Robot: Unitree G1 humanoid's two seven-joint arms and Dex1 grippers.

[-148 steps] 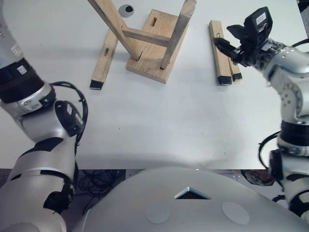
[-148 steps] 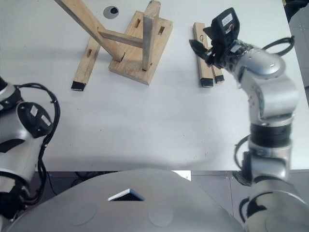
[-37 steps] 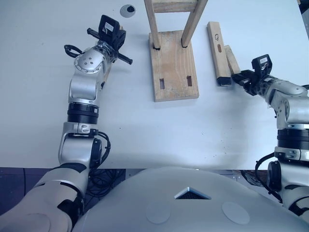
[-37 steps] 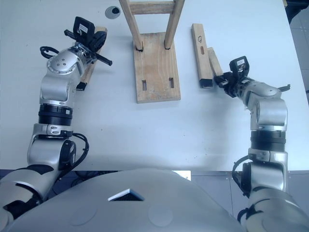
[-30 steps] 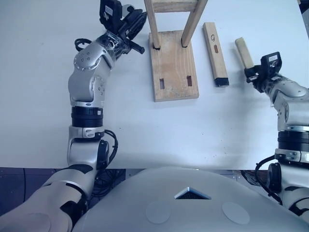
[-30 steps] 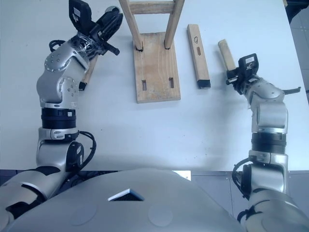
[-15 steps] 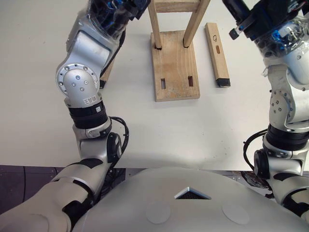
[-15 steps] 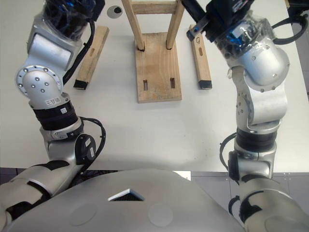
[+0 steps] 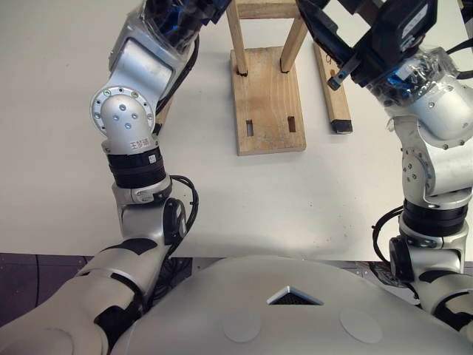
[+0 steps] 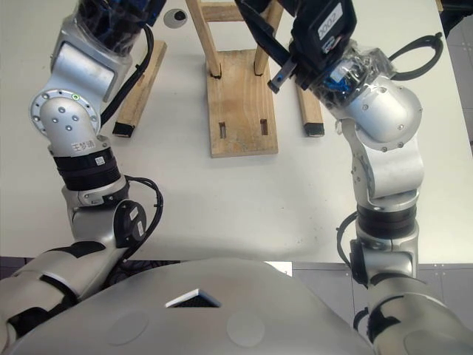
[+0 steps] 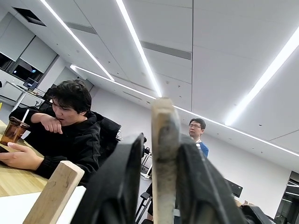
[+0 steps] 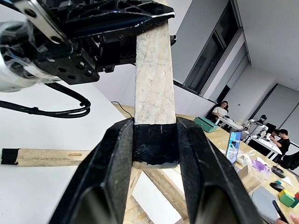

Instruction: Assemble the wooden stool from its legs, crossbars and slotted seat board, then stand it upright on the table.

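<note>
Two tools closed on wood: right tool (image 12: 153,133) clamps the black-tipped leg (image 12: 153,79), long axis aimed at your left tool (image 11: 161,142), which probably grips a standing leg (image 9: 236,41) above the seat board (image 9: 267,103).

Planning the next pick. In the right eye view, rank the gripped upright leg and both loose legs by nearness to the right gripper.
From the right gripper:
1. The gripped upright leg, between its fingers.
2. The right loose leg, on the table just beneath it.
3. The left loose leg, far left, across the seat board.
</note>
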